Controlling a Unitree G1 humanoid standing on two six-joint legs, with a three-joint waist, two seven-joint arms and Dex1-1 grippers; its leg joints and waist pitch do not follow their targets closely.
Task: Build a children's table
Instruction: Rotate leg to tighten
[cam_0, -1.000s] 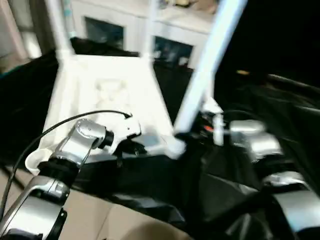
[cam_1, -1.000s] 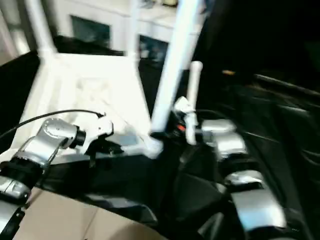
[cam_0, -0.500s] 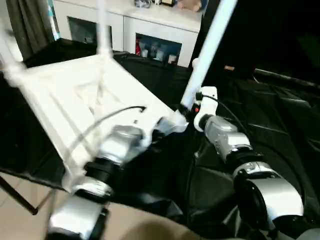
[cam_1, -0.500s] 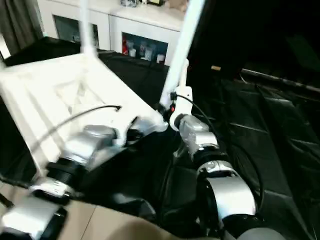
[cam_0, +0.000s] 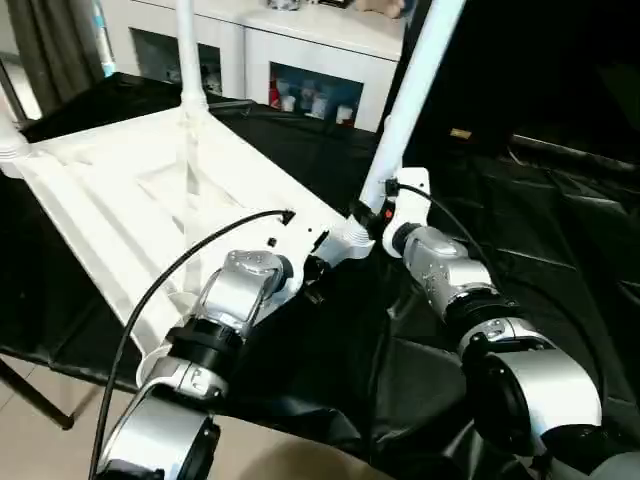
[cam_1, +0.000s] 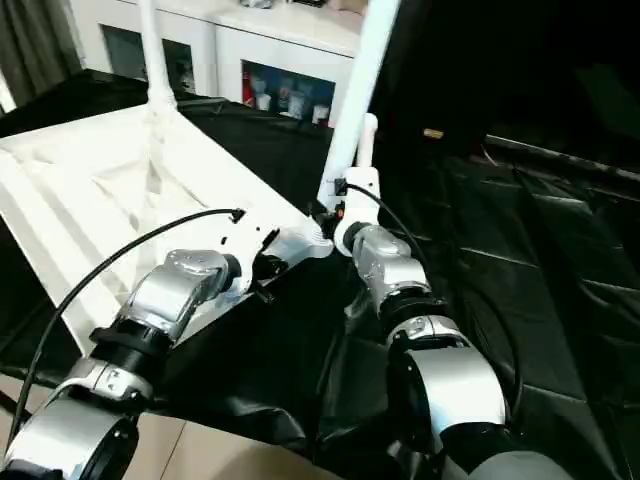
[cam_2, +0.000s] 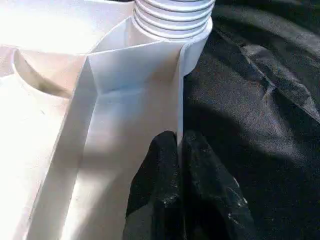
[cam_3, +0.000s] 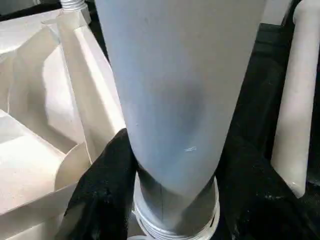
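Note:
The white tabletop (cam_0: 150, 200) lies upside down on the black cloth, ribs facing up. One leg (cam_0: 186, 50) stands in its far corner socket, and the foot of another (cam_0: 5, 140) shows at the left corner. A third leg (cam_0: 410, 90) rises tilted from the near right corner socket (cam_2: 172, 20). My right gripper (cam_3: 175, 155) is shut on that leg just above its threaded end. My left gripper (cam_2: 180, 150) is shut on the thin rim wall of the tabletop (cam_2: 130, 100), right beside that corner.
A white cabinet (cam_0: 300, 60) with glass doors stands behind the table. Black cloth (cam_0: 520, 200) covers the surface to the right. A white leg lies on the cloth beyond the held leg. Tan floor (cam_0: 40, 440) lies at the lower left.
The tabletop has turned, and the camera moved a little. Both grippers keep the same holds at the near right corner.

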